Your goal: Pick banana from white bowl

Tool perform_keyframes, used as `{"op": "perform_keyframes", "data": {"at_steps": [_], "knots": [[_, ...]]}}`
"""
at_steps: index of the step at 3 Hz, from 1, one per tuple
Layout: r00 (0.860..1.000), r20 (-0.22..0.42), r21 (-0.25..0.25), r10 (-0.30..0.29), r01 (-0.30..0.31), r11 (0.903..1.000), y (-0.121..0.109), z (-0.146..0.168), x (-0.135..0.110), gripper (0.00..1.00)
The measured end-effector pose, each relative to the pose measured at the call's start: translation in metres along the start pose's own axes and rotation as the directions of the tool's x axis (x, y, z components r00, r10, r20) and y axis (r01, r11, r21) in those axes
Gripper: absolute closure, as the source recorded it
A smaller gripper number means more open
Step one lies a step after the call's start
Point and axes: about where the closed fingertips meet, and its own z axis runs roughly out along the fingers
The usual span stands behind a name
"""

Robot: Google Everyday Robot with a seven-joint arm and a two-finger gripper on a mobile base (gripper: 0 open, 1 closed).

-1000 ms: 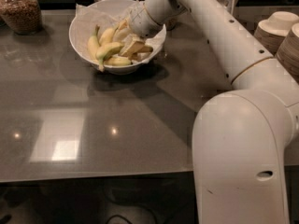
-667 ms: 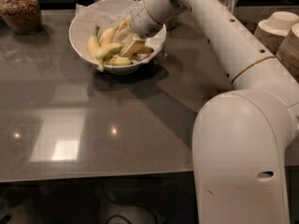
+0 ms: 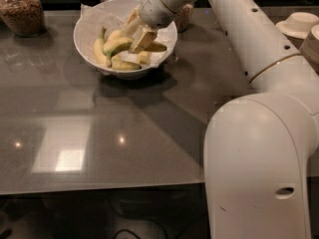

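Note:
The white bowl [image 3: 89, 26] with crinkled paper lining stands at the back of the grey table [image 3: 124, 133]. Several bananas lie in it. My gripper [image 3: 137, 34] reaches into the bowl from the right, its tan fingers [image 3: 143, 38] closed around the middle of the long, slim banana [image 3: 117, 45]. That banana sits slightly above the others, with its greenish stem end pointing down to the left. Shorter yellow bananas [image 3: 122, 63] lie beneath it. The gripper hides the banana's middle.
A glass jar of brown nuts [image 3: 20, 11] stands at the back left. Another jar [image 3: 184, 16] stands behind the bowl. Stacked beige bowls [image 3: 301, 23] sit at the far right. My white arm and base [image 3: 259, 158] fill the right foreground.
The gripper has risen slightly inside the bowl, and the long banana has tilted up with it. The other bananas stay in place.

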Motion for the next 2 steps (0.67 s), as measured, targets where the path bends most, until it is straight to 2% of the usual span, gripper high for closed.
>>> {"op": "perform_keyframes", "data": {"at_steps": [1,2], "knots": [[1.000,-0.031,0.008,-0.005,0.005,1.0000,0.001,-0.031,-0.010,1.00],[0.999,-0.048,0.030,0.025,-0.023,0.9993,0.011,-0.072,-0.019,1.00]]}}
